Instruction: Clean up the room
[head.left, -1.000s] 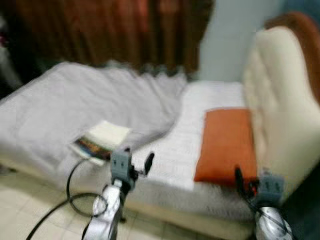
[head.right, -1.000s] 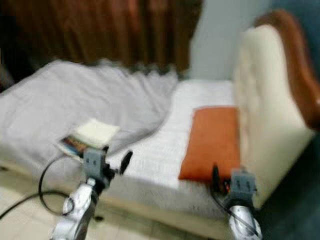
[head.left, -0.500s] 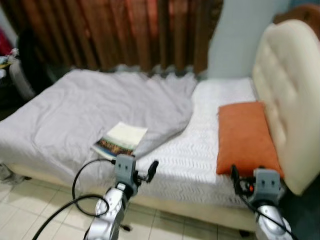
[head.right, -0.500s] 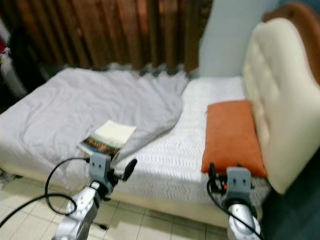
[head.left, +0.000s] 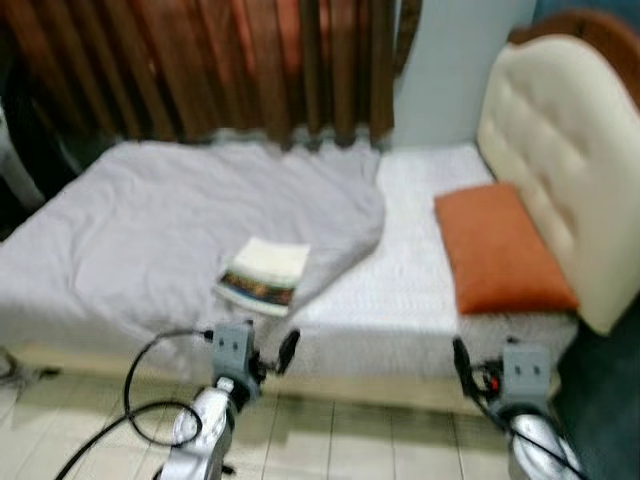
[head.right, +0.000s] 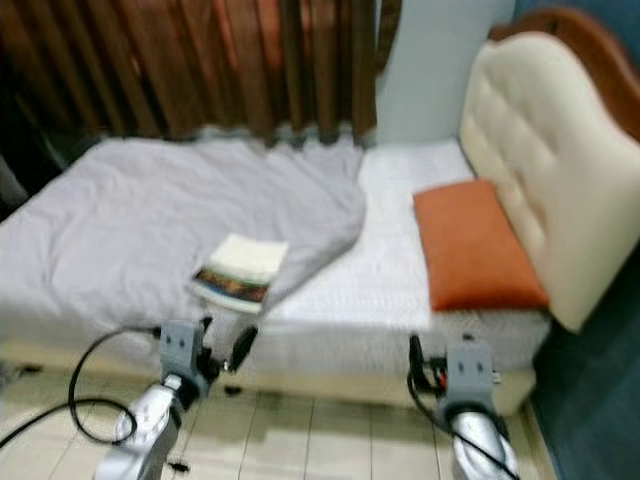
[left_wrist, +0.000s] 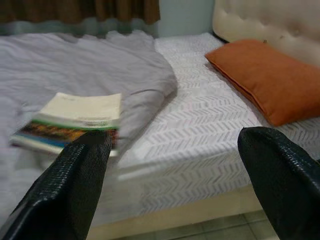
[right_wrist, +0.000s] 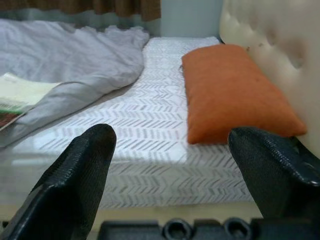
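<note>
Book (head.left: 265, 274) lies flat on the grey duvet (head.left: 150, 220), left of the orange pillow (head.left: 500, 247). Left tool (left_wrist: 170, 170) and right tool (right_wrist: 170, 165) both stand apart, empty, short of the bed. Judged stiff and light; grip the near edge.

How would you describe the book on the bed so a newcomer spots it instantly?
Start at the bed with the cream padded headboard. On it, a rumpled grey blanket covers the end away from the headboard. The book lies flat on the blanket near its folded edge, cream-paged with a dark colourful cover, unlike the plain orange pillow by the headboard.
</note>
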